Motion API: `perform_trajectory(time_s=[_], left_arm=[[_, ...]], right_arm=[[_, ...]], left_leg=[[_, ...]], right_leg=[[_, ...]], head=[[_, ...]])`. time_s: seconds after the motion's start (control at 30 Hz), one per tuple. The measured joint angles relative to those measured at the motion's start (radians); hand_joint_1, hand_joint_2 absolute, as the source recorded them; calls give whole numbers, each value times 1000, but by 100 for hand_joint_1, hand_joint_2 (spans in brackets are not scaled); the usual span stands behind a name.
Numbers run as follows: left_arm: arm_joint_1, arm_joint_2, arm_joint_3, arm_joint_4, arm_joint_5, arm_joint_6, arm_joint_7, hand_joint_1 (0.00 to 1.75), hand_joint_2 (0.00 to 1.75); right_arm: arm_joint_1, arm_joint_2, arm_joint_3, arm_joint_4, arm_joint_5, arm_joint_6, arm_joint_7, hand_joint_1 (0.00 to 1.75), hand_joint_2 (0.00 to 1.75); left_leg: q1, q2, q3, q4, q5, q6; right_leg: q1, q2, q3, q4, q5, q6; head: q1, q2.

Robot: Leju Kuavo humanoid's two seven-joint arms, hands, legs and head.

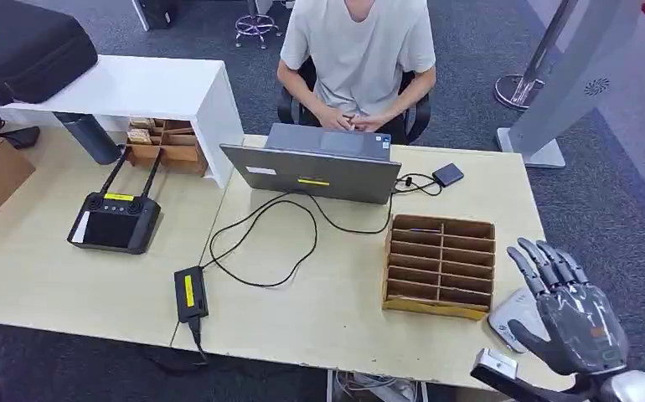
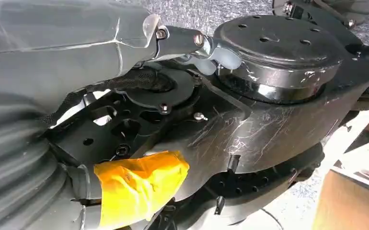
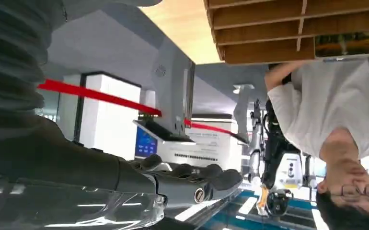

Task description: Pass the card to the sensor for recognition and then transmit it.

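Note:
A wooden slotted rack stands on the table in front of the laptop. A card lies in one of its slots; in the head view it is a faint bluish strip in the far row. My right hand hovers at the table's front right corner with fingers spread and straight, holding nothing. It partly covers a white rounded sensor pad. The right wrist view has the same hand with its fingers stretched out, apart from the rack. My left hand hangs beside my body, thumb out, holding nothing.
A person sits behind an open laptop. A small dark box is cabled to it. A power adapter and loose cable lie mid-table; a black controller sits left. A grey pillar stands at the right.

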Motion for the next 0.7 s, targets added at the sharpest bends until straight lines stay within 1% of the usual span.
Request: perform_trajectory(time_s=[0.27,0.7], left_arm=[[-1,0,0,0,0,-2,1,0,175],[-11,6,-10,0,0,-8,6,0,175]], right_arm=[[3,62,10,49,-13,9,7,0,175],[-81,152,39,217,-12,6,-17,0,175]], left_leg=[[0,1,0,0,0,0],[0,1,0,0,0,0]], right_leg=[[0,1,0,0,0,0],[0,1,0,0,0,0]], head=[[0,0],[0,0]])
